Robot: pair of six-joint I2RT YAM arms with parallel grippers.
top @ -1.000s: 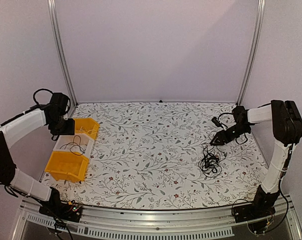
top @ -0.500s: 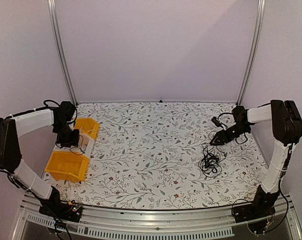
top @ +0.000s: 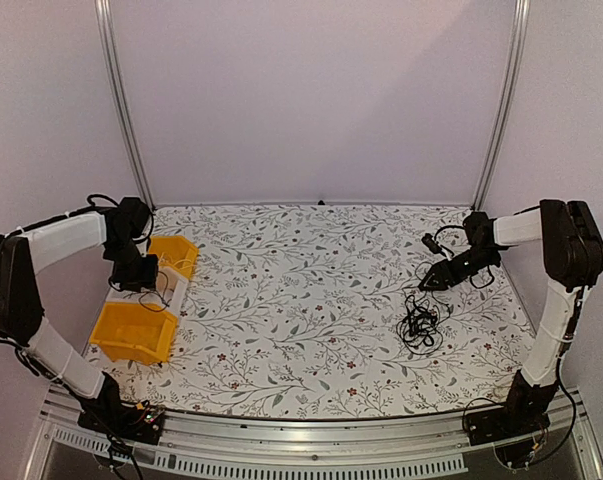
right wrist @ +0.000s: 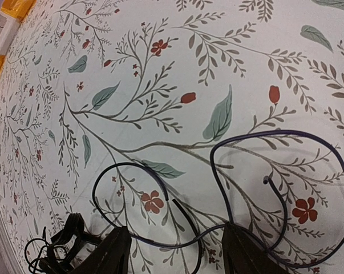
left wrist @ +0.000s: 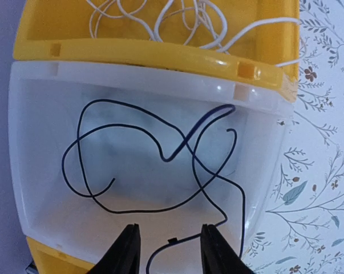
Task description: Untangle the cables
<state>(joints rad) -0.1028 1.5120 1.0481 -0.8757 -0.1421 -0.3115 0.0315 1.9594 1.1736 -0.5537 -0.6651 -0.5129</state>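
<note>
The cables (top: 419,325) lie as a tangled black bundle on the floral table, right of centre. My right gripper (top: 428,283) hovers just behind the bundle, open. In the right wrist view thin black cable loops (right wrist: 274,133) run across the cloth under and between its fingers (right wrist: 174,237), touching neither; the bundle (right wrist: 57,251) shows at the lower left. My left gripper (top: 141,280) hangs over the white bin (top: 169,292), open. One loose black cable (left wrist: 126,212) lies in that bin and passes between the spread fingertips (left wrist: 169,234).
Two yellow bins (top: 176,255) (top: 131,335) flank the white bin (left wrist: 23,142) at the table's left edge. The far yellow bin (left wrist: 160,51) holds thin white cables (left wrist: 183,23). Frame posts stand at the back corners.
My left arm shifted a little and came lower over the white bin, and its jaws narrowed. The right arm and the cable bundle have not moved.
</note>
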